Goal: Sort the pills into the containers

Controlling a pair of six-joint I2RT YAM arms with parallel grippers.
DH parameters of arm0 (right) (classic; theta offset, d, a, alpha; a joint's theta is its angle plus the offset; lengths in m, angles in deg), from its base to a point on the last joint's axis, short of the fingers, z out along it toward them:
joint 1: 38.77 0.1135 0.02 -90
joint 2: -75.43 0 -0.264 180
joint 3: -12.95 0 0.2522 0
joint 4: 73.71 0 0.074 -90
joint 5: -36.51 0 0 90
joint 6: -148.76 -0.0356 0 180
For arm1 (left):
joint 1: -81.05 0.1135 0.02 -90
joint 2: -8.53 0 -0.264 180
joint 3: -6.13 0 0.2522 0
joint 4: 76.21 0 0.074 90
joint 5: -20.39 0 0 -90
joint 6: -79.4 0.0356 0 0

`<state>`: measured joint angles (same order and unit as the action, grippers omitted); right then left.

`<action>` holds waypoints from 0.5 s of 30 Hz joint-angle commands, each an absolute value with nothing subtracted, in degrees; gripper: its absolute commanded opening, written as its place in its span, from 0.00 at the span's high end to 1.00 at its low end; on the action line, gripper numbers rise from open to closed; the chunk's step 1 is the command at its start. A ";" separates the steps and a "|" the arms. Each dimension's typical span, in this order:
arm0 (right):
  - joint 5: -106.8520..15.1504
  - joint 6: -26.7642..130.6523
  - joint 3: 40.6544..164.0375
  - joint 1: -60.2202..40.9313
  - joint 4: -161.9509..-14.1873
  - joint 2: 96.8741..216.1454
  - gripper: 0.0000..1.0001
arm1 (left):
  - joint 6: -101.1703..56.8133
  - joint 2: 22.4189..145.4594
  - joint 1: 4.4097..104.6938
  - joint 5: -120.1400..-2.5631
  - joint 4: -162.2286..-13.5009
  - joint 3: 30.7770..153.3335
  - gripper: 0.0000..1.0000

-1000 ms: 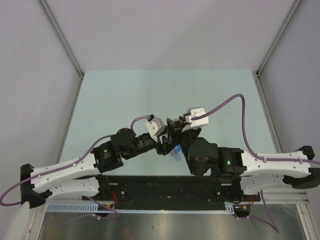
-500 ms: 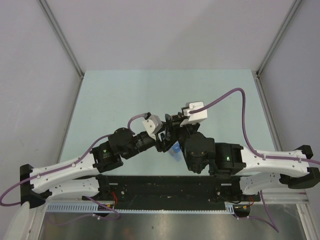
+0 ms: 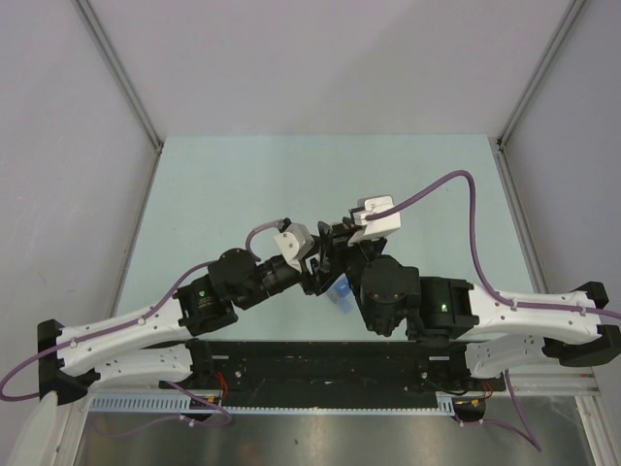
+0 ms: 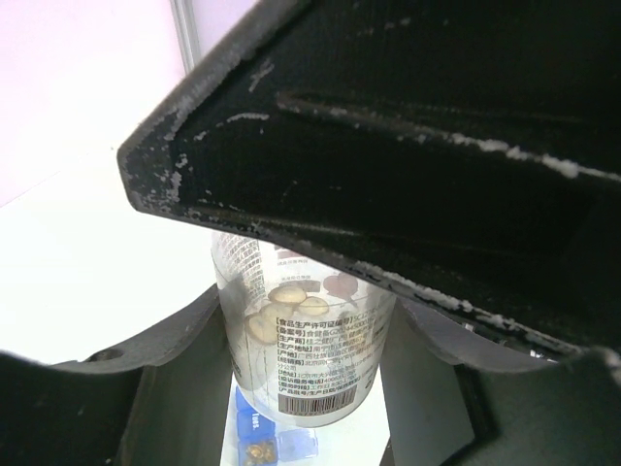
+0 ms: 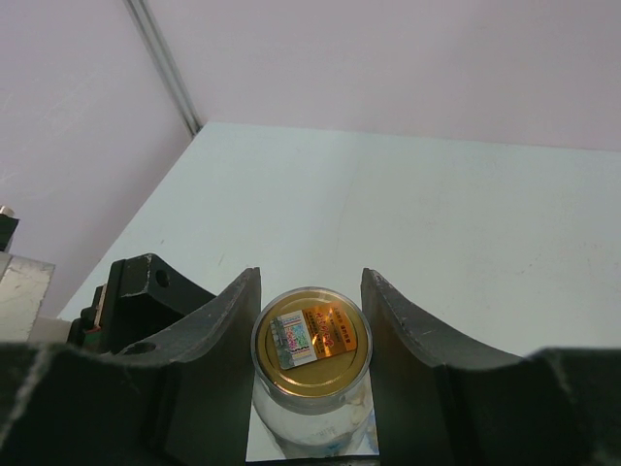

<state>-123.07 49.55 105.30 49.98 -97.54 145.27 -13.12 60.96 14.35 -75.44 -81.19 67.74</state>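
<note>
Both wrists have edged a touch upward since a second ago, grips unchanged. Left gripper (image 4: 306, 349) jaws pinch the one pill bottle (image 4: 309, 320); right gripper (image 5: 310, 301) jaws clamp its gold cap (image 5: 312, 340). One blue pill box (image 4: 277, 445) lies on the counter (image 3: 243, 184), just below the bottle.

The bottle (image 4: 301, 320) bears a white label (image 4: 315, 364) of small Chinese print, mostly too fine to read, above a barcode (image 4: 325, 406). Its gold cap (image 5: 310, 376) carries a shiny sticker (image 5: 310, 335), its print illegible.
</note>
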 commanded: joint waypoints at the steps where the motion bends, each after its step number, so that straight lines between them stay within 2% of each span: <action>1: -113.61 49.44 105.37 54.65 -98.55 146.53 0.57 | -14.90 60.48 16.36 -86.84 -72.04 70.51 0.99; 15: -113.17 49.62 105.37 56.68 -99.25 144.95 0.48 | -15.61 60.91 16.36 -87.02 -72.13 70.86 1.00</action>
